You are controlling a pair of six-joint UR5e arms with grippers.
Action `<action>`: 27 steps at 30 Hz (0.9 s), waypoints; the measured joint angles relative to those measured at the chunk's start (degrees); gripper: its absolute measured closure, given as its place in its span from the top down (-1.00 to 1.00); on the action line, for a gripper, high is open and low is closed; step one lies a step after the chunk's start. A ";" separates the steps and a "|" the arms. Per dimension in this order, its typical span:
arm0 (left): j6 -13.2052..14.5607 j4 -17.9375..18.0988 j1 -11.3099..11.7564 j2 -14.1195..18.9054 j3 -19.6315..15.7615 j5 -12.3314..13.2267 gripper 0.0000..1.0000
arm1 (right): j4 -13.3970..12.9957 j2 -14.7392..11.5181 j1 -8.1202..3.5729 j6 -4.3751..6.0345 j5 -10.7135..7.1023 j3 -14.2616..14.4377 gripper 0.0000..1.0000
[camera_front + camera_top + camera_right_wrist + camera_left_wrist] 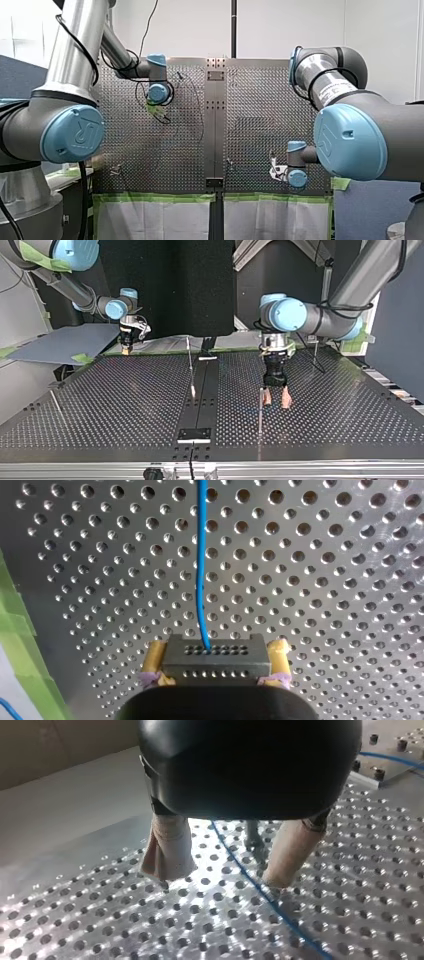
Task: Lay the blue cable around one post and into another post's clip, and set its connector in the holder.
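Routing step: grasp pending at left gripper (222, 874).
Notes right gripper (216, 649) clenched on connector (214, 657), blue cable (201, 570) trailing ahead across tabletop (325, 580); left gripper released, astride cable near dark post (253, 837). Recommend closing squarely on cable, keeping slack, steering low round post without tugging connector.

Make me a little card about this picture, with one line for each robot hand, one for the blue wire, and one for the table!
left gripper: open, beige pads, one finger on each side of the blue cable
right gripper: shut on the connector, yellow pads
blue cable: comes out of the connector and runs across the table
connector: dark block with rows of small holes
table: metal, full of holes
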 joint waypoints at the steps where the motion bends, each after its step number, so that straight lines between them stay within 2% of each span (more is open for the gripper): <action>1: 0.16 -0.05 0.11 -0.11 0.17 -0.10 1.00 | -0.01 0.00 0.00 -0.02 0.00 0.00 -0.95; 7: 1.64 -2.12 0.35 -2.42 2.61 0.24 1.00 | 0.15 0.00 -0.05 -0.40 0.09 0.00 -0.95; 12: 2.26 -3.62 0.43 -3.83 4.16 0.62 1.00 | 0.81 -0.46 -0.30 -1.91 0.57 0.00 -0.95; 14: 2.29 -3.71 0.49 -3.95 4.31 0.63 1.00 | 1.36 -0.95 -0.22 -2.21 0.74 0.00 -0.95; 22: 2.31 -3.56 0.86 -4.04 4.41 0.72 1.00 | 4.94 -4.68 0.74 -3.44 1.03 0.28 -0.95; 25: 2.33 -3.51 0.91 -4.04 4.42 0.73 1.00 | 5.05 -6.29 0.80 -3.41 1.28 1.26 -0.95; 27: 2.30 -3.50 0.98 -4.04 4.42 0.71 1.00 | 4.50 -7.32 0.69 -3.00 1.52 2.14 -0.95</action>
